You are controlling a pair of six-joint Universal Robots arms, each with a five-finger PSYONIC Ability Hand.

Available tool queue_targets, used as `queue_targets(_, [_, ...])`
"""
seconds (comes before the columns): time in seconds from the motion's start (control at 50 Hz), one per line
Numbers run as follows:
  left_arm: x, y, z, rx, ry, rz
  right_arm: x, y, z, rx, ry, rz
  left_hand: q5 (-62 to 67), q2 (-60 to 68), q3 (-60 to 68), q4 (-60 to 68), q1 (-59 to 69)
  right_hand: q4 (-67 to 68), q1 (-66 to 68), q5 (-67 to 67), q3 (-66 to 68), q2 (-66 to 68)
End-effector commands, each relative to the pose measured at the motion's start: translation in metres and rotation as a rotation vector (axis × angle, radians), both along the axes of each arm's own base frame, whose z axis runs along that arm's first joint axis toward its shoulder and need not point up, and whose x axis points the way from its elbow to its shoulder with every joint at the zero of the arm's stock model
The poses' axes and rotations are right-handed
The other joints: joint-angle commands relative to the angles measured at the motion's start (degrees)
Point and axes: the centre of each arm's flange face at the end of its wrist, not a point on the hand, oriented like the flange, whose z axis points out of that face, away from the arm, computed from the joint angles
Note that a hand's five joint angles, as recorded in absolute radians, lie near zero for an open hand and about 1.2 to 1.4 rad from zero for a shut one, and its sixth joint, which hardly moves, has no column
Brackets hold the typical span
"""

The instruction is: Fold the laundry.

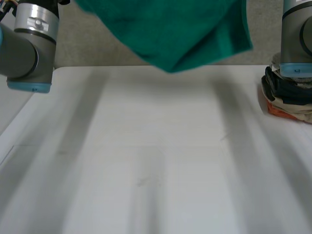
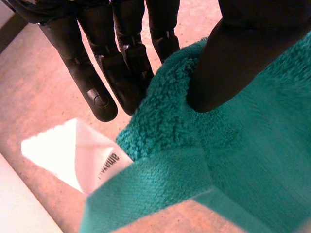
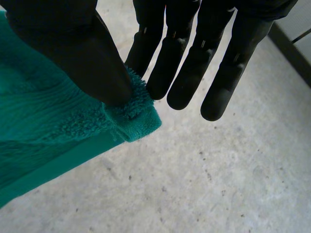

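Green towel hangs in the air at the top centre of the head view, beyond the far edge of the white table, its lowest corner sagging to a point just over that edge. We read the left hand as clamped on the towel, thumb pressing the thick pile against the fingers, right by the corner that carries a white label. The right hand pinches another corner, thumb against one finger, the other fingers straight beside it. Step in hand, as we judge it: spread the towel and lay it flat on the table before the first fold. To do that well we would draw the hands apart until the top edge runs taut, bring the cloth over the bare table, and let the low corner touch first. Both pinches need to be firm — the right one bites little cloth and could slip. Material: looped terry, plush and heavy, with a flat woven hem; it will likely drape limp. A stack of folded clothes — dark, cream, orange — sits at the right edge of the frame beneath the right arm.
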Motion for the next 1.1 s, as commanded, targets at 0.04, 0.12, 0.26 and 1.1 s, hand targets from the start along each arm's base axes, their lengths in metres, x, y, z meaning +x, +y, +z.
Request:
queue_targets(0.04, [0.008, 0.013, -0.072, 0.214, -0.074, 0.003, -0.001, -0.002, -0.055, 0.167, 0.06, 0.009, 13.89, 11.39, 11.34, 11.16, 14.42, 11.42, 15.93, 13.49, 11.91, 12.67])
queue_targets(0.12, [0.016, 0.021, -0.116, 0.338, -0.125, -0.003, -0.003, 0.002, -0.103, 0.327, 0.124, 0.021, 13.89, 11.39, 11.34, 11.16, 14.42, 11.42, 15.93, 13.49, 11.91, 12.67])
queue_targets(0.26, [0.021, 0.063, -0.197, 0.581, -0.238, -0.076, -0.017, 0.03, -0.199, 0.7, 0.254, 0.053, 13.89, 11.39, 11.34, 11.16, 14.42, 11.42, 15.93, 13.49, 11.91, 12.67])
queue_targets(1.1, [0.07, 0.073, -0.194, 1.388, 0.233, -0.036, -0.049, 0.056, -0.241, 0.891, 0.292, 0.031, -38.74, -41.25, -41.29, -41.48, -38.22, 11.42, 15.93, 13.49, 11.91, 12.67])
